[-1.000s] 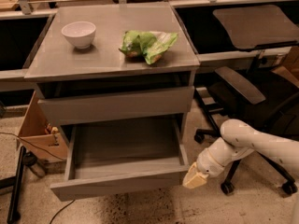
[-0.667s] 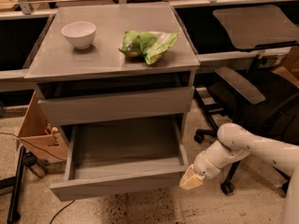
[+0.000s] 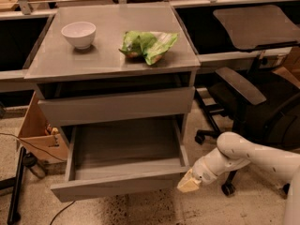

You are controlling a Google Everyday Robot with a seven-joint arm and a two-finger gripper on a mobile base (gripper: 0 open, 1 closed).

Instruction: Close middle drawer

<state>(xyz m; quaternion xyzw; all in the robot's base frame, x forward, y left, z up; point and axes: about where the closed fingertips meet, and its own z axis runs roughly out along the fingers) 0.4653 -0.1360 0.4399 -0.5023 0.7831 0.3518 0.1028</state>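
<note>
Speckled floor lies under a grey cabinet. On its top, a white bowl sits near the left edge and a green bag toward the right edge. The middle drawer is pulled well out below the upper drawer, its grey inside bare. My gripper is low at the front right corner of that drawer's front panel; it is closed.
</note>
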